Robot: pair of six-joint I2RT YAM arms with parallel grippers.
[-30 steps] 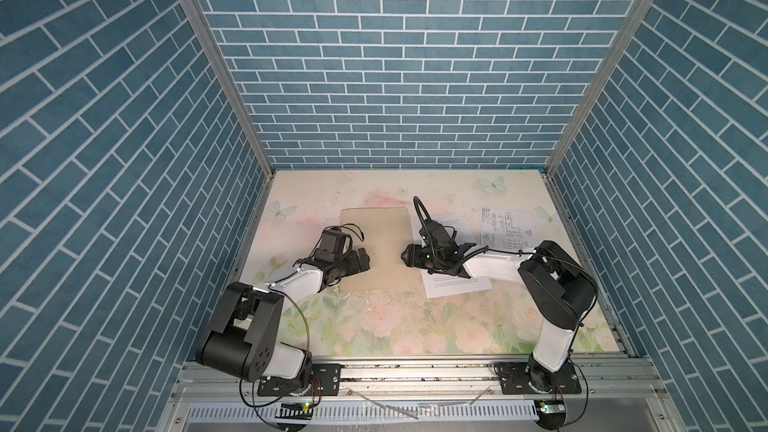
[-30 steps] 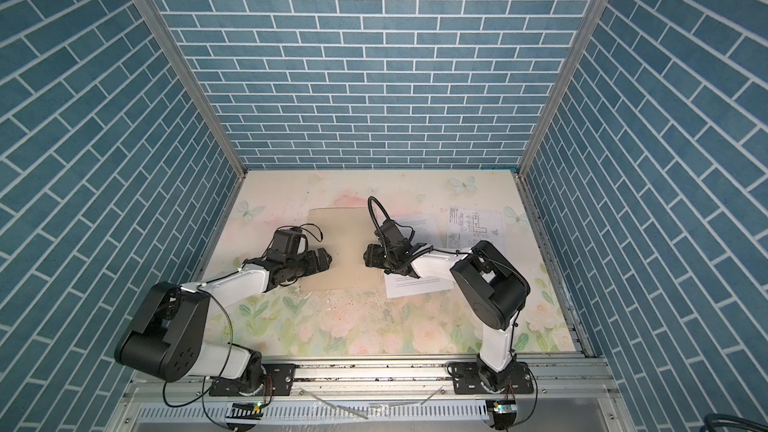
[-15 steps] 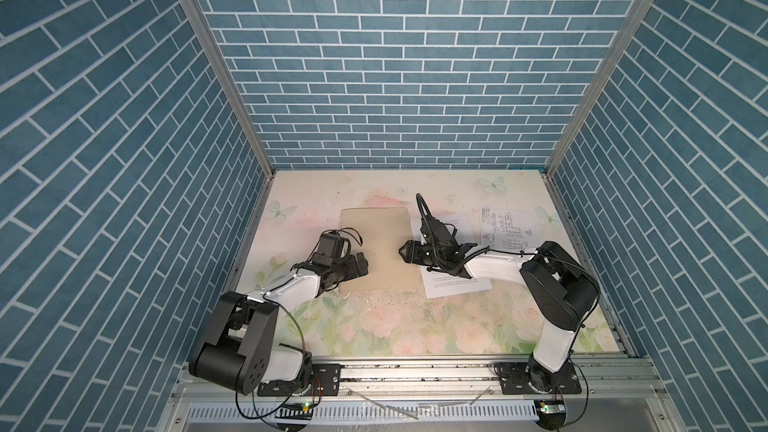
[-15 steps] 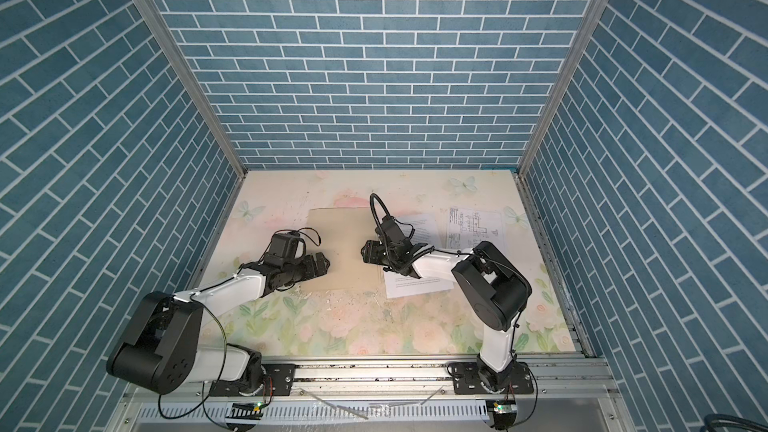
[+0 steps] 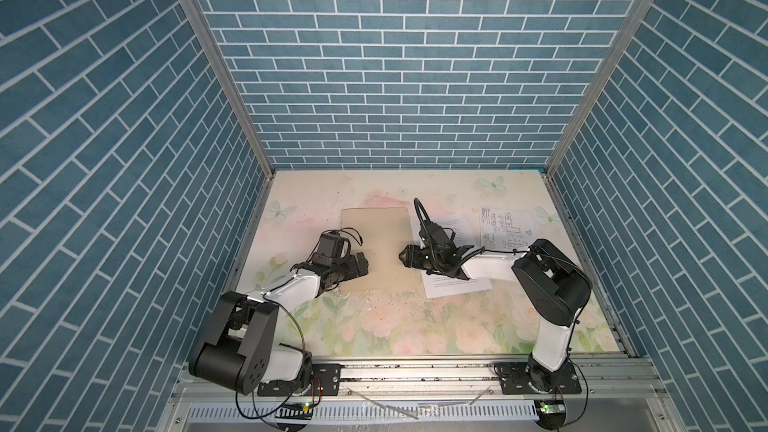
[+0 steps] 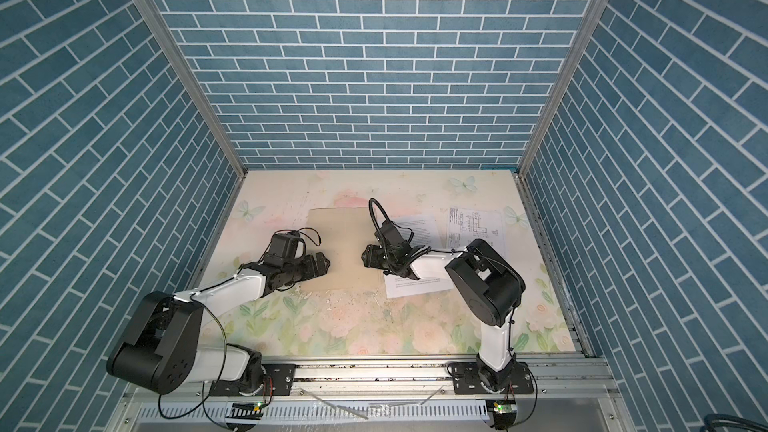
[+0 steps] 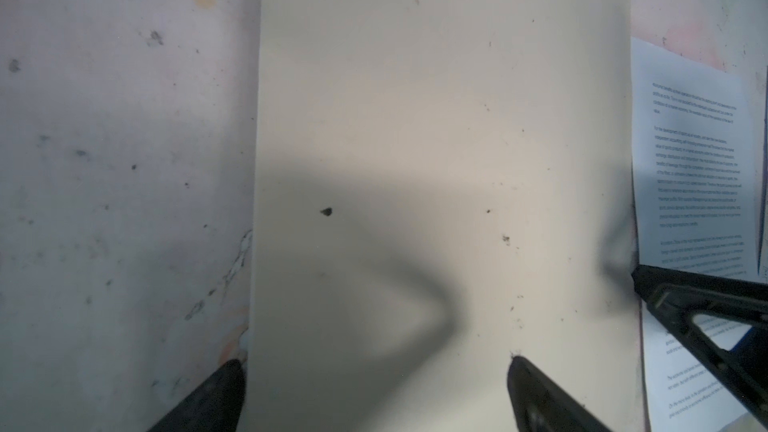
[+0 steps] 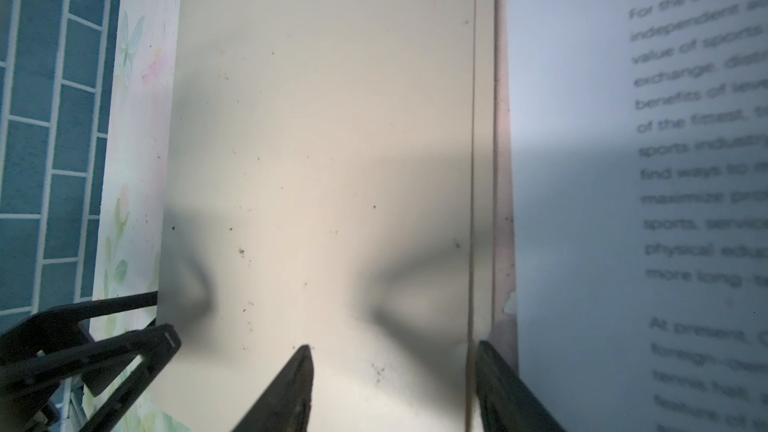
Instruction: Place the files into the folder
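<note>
**Both grippers at the closed folder's side edges, nothing held**

Folder (image 5: 380, 249) lies flat and closed on the floral table (image 5: 374, 326), between the two grippers.

Left gripper (image 5: 360, 264) sits low at the folder's left edge, jaws spread wide. In the left wrist view one fingertip (image 7: 216, 388) is over the table just off the folder edge, the other over the folder (image 7: 436, 139). Nothing gripped.

Right gripper (image 5: 405, 258) is at the folder's right edge, jaws partly apart. In the right wrist view one fingertip (image 8: 295, 384) is over the folder (image 8: 324, 139), the other by its edge. Contact with the folder unclear; nothing held.

Text sheet (image 5: 451, 257) lies under the right gripper's arm, just beside the folder, outside it. Drawing sheet (image 5: 505, 228) lies beyond it, farther from the folder, near the right arm.
</note>
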